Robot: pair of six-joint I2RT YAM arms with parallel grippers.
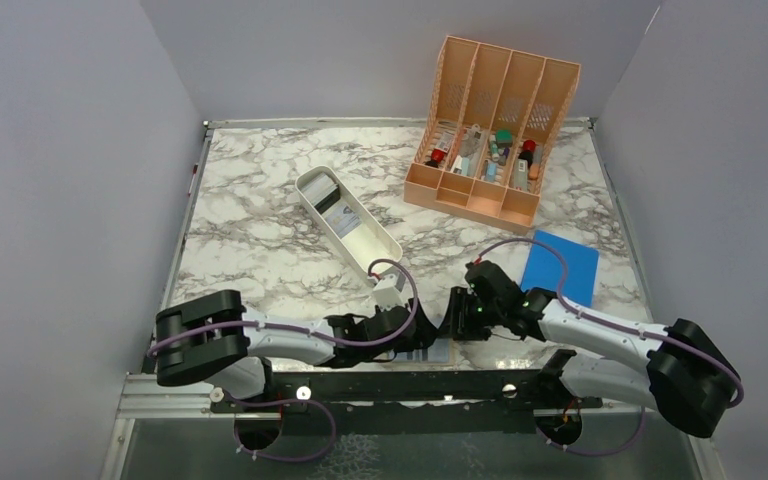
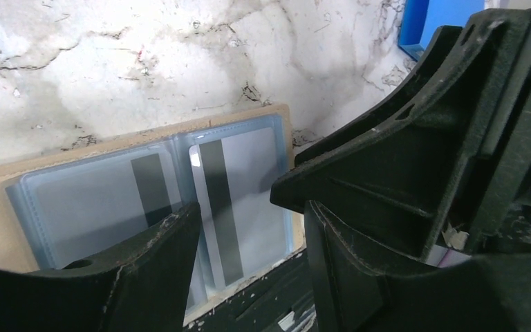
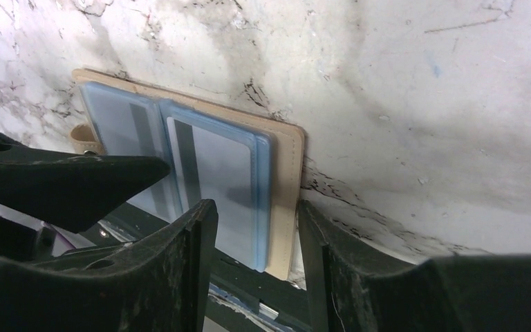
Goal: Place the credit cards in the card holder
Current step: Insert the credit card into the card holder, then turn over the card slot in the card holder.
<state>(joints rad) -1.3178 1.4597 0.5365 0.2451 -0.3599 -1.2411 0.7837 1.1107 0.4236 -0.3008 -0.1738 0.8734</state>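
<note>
The card holder (image 2: 280,128) lies open at the table's near edge, tan rim round blue-grey pockets (image 3: 287,173). Each of its two facing pockets shows a pale credit card with a dark stripe (image 2: 242,194) (image 2: 110,200). My left gripper (image 2: 252,214) hangs open just over the right-hand pocket, nothing between its fingers. My right gripper (image 3: 256,207) is open too, its fingers either side of the holder's right edge. In the top view both grippers (image 1: 430,330) (image 1: 460,315) meet over the holder (image 1: 443,350) and hide most of it. A dark card (image 1: 322,190) and a grey card (image 1: 340,218) lie in the white tray.
The long white tray (image 1: 380,245) lies slantwise mid-table. A peach slotted organizer (image 1: 490,130) with small items stands at the back right. A flat bright-blue rectangle (image 1: 560,265) lies right of the grippers. The arms' black base rail (image 1: 410,385) runs along the near edge.
</note>
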